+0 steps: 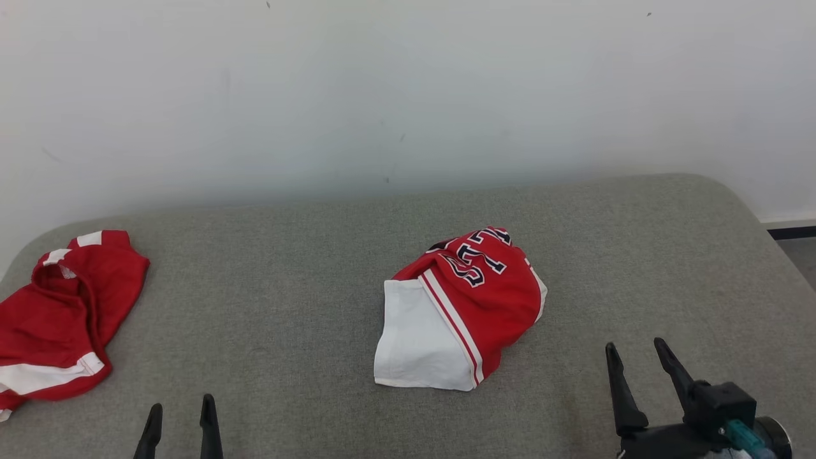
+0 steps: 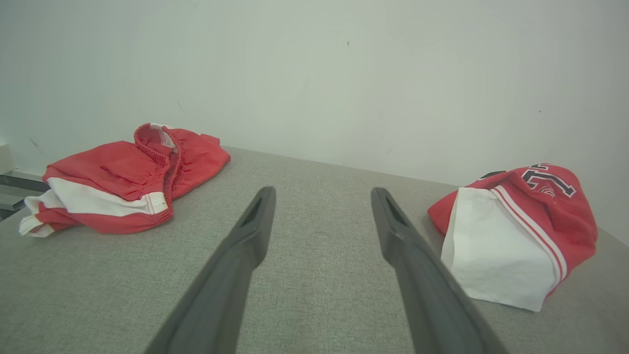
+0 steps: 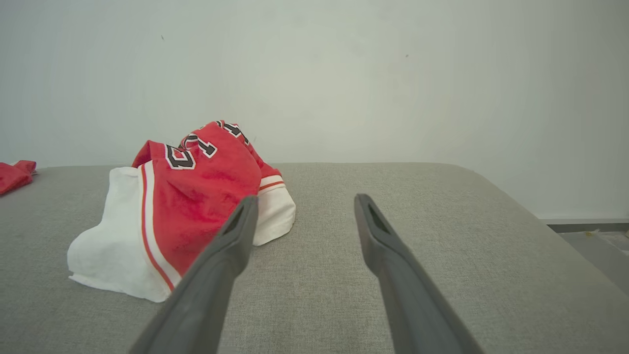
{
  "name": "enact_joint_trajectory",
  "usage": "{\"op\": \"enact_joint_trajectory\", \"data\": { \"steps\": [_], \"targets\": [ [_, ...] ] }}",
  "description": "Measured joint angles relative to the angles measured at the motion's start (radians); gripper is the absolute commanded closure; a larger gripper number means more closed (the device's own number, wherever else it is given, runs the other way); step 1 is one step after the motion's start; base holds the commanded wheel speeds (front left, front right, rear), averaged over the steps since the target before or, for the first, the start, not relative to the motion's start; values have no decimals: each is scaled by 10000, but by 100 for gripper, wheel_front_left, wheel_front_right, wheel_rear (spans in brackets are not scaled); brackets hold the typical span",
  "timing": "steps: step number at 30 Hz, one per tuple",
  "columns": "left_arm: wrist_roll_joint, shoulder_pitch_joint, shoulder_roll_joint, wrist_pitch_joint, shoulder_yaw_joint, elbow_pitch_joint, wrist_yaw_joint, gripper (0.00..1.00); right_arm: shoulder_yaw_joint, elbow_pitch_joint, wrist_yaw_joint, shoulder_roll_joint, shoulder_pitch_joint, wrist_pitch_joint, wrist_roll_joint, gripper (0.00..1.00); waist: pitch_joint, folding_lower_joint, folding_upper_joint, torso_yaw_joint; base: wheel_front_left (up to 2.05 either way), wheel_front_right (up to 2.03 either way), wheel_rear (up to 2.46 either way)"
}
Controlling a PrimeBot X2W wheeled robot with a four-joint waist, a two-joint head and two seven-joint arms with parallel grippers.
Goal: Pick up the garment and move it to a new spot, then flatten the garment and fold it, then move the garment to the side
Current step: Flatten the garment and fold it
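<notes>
A grey fabric-covered tabletop [image 1: 287, 268] with rounded far corners runs up to a plain white wall [image 1: 408, 95]. Near its middle lies a bunched red jersey [image 1: 491, 299], its white panel turned toward me and dark letters showing on the far side. At the left edge sits a second red garment [image 1: 57, 312] with white bands, crumpled and well apart from the jersey. My left jaws rise at the lower left, parted and empty. My right jaws stand at the lower right, spread just as wide, holding nothing, near the jersey but not touching it.
</notes>
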Motion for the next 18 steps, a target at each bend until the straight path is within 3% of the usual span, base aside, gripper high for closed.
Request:
{"op": "enact_joint_trajectory", "data": {
  "steps": [5, 8, 18],
  "targets": [
    [96, -7, -59, 0, -6, 4, -38, 0, 399, 451, 0, -100, -872, 861, 853, 0, 71, 1, 0, 50, 0, 0, 0],
    [174, -12, -84, 0, -38, 2, -113, 0, 899, 1016, 0, -495, -1708, 1570, 1287, 0, 140, 0, 0, 103, 0, 0, 0],
    [376, -62, -119, 0, -313, 59, -253, 0, 1946, 3804, 0, -924, -3713, 2554, 3135, 0, 404, 1, 0, 612, 0, 0, 0]
  ]
}}
